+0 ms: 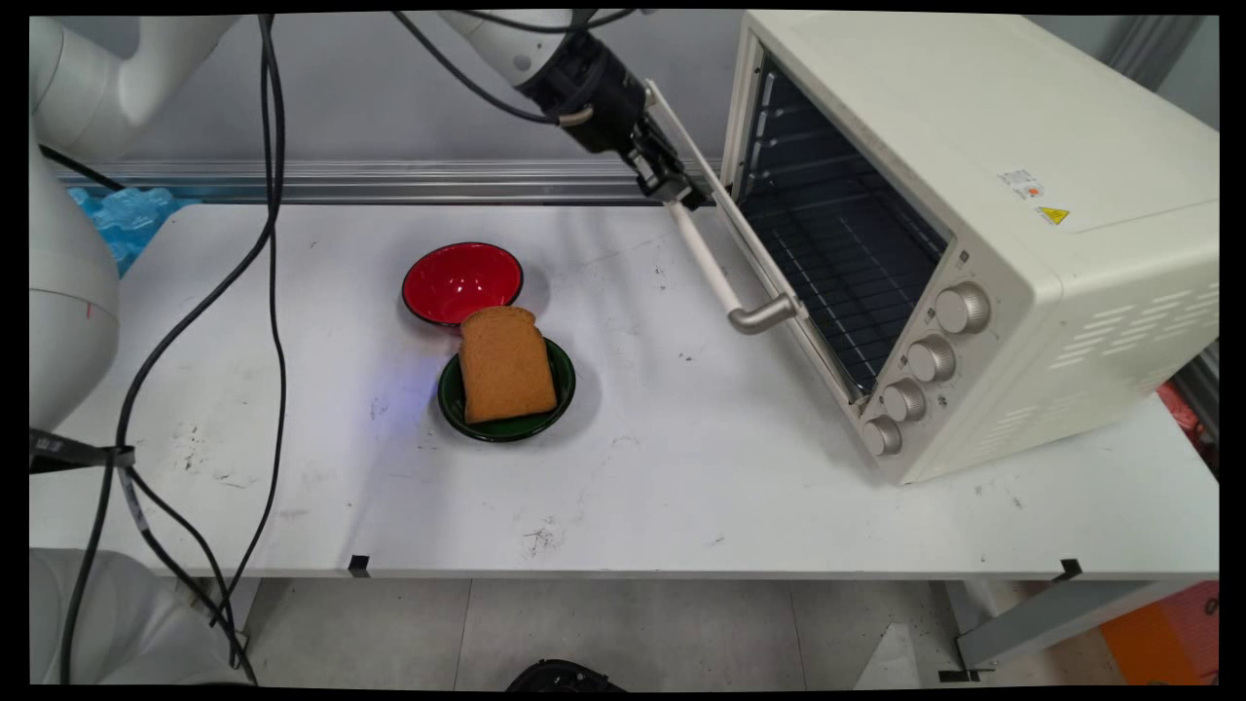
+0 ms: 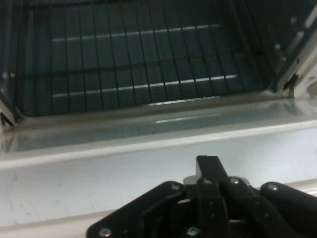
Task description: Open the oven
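Bread (image 1: pixel 506 365) on a green plate (image 1: pixel 560 389) sits well apart from the jaws (image 1: pixel 678 190), seemingly clamped on the oven door's handle (image 1: pixel 715 277).

The main view is evenly and brightly lit from overhead. The white bench (image 1: pixel 681 467) shows soft, short shadows: one falls toward 3 o'clock of the dark green round plate (image 1: pixel 560 385) and another toward 3 o'clock of the glossy red round bowl (image 1: pixel 458 282), whose inside carries small white glints. The cavity of the cream metal toaster oven (image 1: pixel 973 175) stays dark, with thin highlights along its wire rack (image 1: pixel 847 282). Straight edges bow slightly toward the corners. The hand view is dimmer and bluish, and soft in places; the black end effector (image 2: pixel 210 171) at 6 o'clock is fairly sharp. Pale streaks of glare run across the open glass oven door (image 2: pixel 148 134) and the rack wires.
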You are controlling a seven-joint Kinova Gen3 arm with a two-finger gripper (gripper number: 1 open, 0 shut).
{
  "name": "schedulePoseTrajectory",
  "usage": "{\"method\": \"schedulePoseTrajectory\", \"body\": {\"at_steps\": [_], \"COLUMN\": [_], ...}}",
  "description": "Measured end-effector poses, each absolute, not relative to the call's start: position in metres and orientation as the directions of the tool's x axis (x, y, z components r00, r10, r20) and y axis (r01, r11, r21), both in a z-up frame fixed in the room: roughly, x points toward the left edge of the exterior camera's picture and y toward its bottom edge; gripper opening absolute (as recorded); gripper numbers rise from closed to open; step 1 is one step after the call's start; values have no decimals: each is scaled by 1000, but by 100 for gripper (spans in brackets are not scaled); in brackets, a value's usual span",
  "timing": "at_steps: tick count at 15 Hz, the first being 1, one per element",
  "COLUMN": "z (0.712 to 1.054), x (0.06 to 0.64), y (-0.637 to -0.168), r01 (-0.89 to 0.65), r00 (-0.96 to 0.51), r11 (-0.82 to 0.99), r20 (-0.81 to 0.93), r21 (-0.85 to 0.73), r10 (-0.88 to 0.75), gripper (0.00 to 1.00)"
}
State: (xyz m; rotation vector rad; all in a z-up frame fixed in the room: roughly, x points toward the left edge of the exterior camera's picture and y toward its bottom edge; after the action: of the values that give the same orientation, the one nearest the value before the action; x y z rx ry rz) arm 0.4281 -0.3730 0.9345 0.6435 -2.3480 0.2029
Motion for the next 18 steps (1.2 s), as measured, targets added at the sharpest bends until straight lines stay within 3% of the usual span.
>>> {"method": "schedulePoseTrajectory", "body": {"at_steps": [18], "z": [857], "x": [456], "y": [-356], "r01": [-569], "r00": [-619], "r11": [822], "r20": [650], "r21": [16], "r10": [-441], "gripper": [0]}}
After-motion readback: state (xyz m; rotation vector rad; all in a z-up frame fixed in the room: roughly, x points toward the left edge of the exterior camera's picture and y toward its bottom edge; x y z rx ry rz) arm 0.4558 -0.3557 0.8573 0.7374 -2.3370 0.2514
